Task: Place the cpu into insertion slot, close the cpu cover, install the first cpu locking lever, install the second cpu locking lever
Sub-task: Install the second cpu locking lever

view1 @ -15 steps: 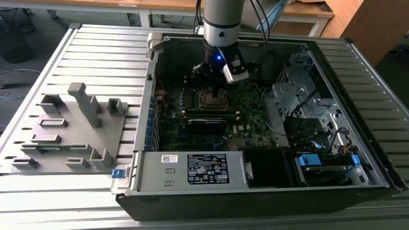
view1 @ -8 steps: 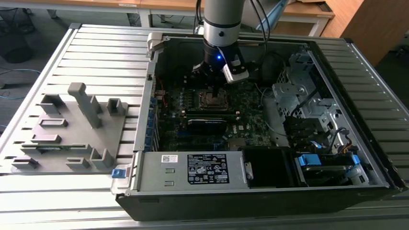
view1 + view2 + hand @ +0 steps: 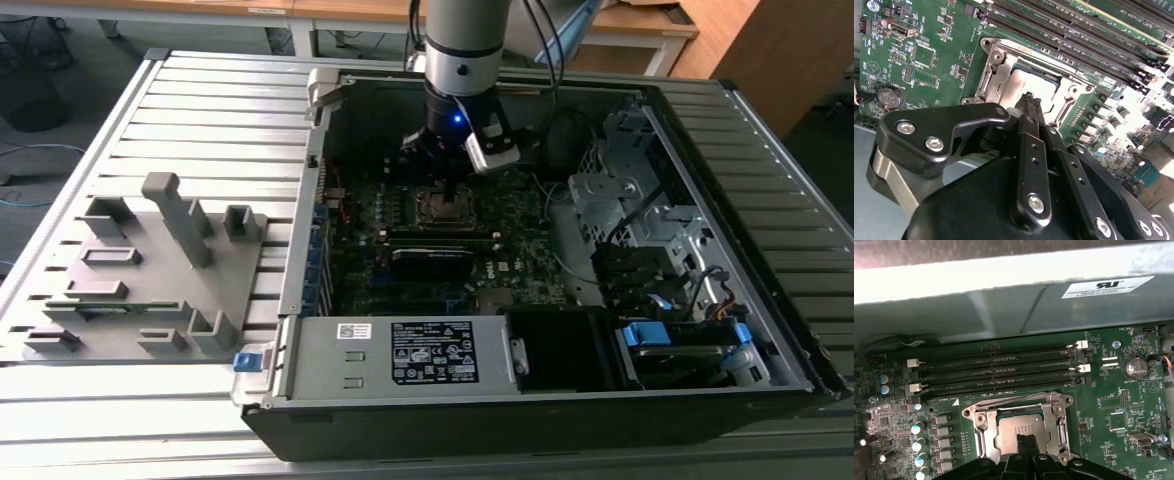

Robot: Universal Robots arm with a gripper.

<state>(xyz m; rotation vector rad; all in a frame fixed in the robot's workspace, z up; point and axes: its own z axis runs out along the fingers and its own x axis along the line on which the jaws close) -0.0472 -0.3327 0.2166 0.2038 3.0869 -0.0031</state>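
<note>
Above the open computer case (image 3: 561, 400) on the slatted worktop (image 3: 200, 110), the end effector (image 3: 447, 178) hangs over the insertion slot (image 3: 445, 207); in both wrist views its fingers (image 3: 1030, 106) meet, pinched shut on nothing above the cpu (image 3: 1016, 429) seated inside the cpu cover (image 3: 985, 416)

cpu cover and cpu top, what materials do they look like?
The cpu cover: looks like bare stamped steel, silvery with bright glints on its edges. The cpu: dull grey metal top, matte, probably plated; no sharp reflections. The gripper sits over it.
</note>
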